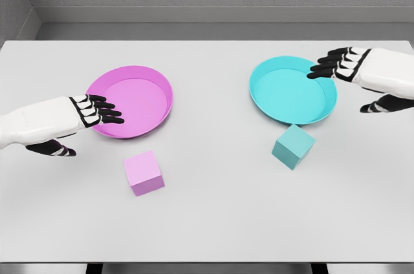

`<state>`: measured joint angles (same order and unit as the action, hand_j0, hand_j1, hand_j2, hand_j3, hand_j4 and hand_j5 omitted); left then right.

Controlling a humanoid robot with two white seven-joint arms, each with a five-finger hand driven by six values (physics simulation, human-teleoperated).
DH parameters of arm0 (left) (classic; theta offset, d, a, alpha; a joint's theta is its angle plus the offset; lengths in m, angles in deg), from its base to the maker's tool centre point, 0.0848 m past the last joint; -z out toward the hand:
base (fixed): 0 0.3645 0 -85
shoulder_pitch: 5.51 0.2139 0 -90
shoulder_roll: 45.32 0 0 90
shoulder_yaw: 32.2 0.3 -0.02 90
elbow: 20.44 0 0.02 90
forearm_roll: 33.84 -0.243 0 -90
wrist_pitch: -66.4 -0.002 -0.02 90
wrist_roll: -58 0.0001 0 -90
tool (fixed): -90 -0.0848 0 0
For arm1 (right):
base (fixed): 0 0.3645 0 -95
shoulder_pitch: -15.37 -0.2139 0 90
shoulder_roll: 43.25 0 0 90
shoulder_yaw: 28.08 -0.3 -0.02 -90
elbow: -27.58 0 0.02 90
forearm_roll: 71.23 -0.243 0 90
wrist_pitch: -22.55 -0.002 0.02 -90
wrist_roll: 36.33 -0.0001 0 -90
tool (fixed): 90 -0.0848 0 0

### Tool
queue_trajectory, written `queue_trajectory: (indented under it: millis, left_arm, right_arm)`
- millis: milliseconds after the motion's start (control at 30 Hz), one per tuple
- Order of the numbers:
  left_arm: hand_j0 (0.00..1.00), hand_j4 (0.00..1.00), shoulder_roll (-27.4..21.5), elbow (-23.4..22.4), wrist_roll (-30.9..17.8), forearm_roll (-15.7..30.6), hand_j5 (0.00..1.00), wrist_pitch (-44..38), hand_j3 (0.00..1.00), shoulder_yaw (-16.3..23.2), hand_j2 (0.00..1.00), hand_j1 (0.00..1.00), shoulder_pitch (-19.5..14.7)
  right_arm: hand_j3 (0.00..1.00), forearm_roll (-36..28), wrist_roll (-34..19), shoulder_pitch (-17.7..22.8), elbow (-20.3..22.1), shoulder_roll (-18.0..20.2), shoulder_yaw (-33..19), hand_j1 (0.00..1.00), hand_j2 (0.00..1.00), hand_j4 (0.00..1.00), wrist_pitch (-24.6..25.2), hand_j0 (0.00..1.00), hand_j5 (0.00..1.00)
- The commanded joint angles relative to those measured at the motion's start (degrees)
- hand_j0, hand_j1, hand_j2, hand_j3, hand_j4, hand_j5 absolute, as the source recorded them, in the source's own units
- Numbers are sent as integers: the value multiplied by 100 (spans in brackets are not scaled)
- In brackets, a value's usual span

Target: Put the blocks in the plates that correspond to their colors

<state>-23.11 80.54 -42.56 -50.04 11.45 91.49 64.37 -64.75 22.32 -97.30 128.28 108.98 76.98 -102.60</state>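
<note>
**Both hands open over the plates, blocks on the table**

The white table (213,222) filled most of the view, its near edge in view just above the bottom and a grey wall behind its far edge. The pink plate (158,86) sat left of centre and the cyan plate (284,103) right of centre, well apart.

The left hand (90,111) reached in from the left, its arm cut off by the frame; its dark fingers (107,112) were stretched out flat over the pink plate's left rim, holding nothing and hiding that part of the rim. The thumb hung below, near the table. The right hand (346,66) came in from the right, arm likewise cut off, fingers extended over the cyan plate's far right rim, also empty.

The pink block (143,172) stood on the table just near of the pink plate. The cyan block (294,146) stood just near of the cyan plate, turned at an angle, close to its rim; whether they touched was hard to tell.
</note>
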Motion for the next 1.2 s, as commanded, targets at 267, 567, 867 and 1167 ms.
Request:
queue_trajectory:
  millis: [267,567,867,1167]
  left_arm:
    - [100,100,248,1,-288,38,100,-6,100,867,100,100,-694]
    - [100,100,854,1,-859,38,100,-6,100,1228,100,100,-809]
    - [100,100,1065,1,-921,-41,100,-6,100,1228,100,100,-853]
    - [100,100,1162,1,-1018,-340,100,-6,100,1360,100,100,-861]
  right_arm:
    - [100,-33,7,-35,1,17,32,100,100,100,16,100,100]
    - [100,617,-29,-105,1,-308,709,100,100,100,16,100,100]
    - [100,960,-29,-176,1,-704,1377,100,100,100,16,100,100]
    - [100,1347,-29,-176,1,-1020,1500,100,100,100,16,100,100]
